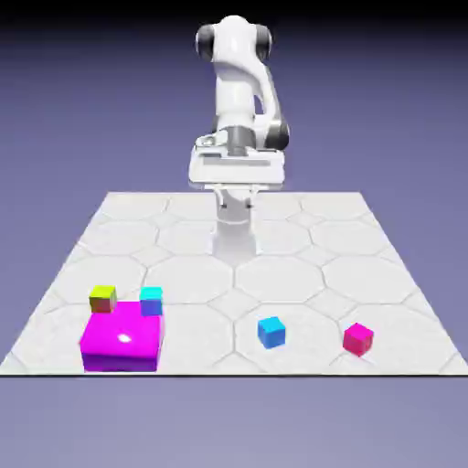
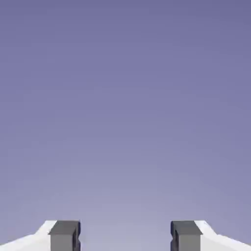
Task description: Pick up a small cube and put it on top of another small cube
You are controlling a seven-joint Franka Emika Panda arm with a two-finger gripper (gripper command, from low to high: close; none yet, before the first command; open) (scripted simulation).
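here, you have the white two-finger gripper (image 2: 125, 238) held high above the pale hexagon-tiled table (image 1: 302, 247), up near the arm's base and well apart from every cube. in the hand view your two small grey fingertips (image 2: 64, 235) sit far apart at the bottom edge, so the tool is spread wide with nothing between the tips; all you see past them is the plain blue-violet backdrop (image 2: 125, 98).

your small plain azure-blue cube (image 1: 271, 332) rests flat on the table near the front edge, a little to the exterior view's right of the middle, standing alone with bare tile all around it. the small light cyan cube (image 1: 152, 300) sits toward the exterior view's left, on top of the large magenta block (image 1: 122, 341). beside it, further to the exterior view's left, is a small yellow-green cube (image 1: 102, 297), also on top of the magenta block, at its back edge. a small pink cube (image 1: 358, 338) lies near the front edge at the exterior view's right, near the azure-blue cube but apart from it.
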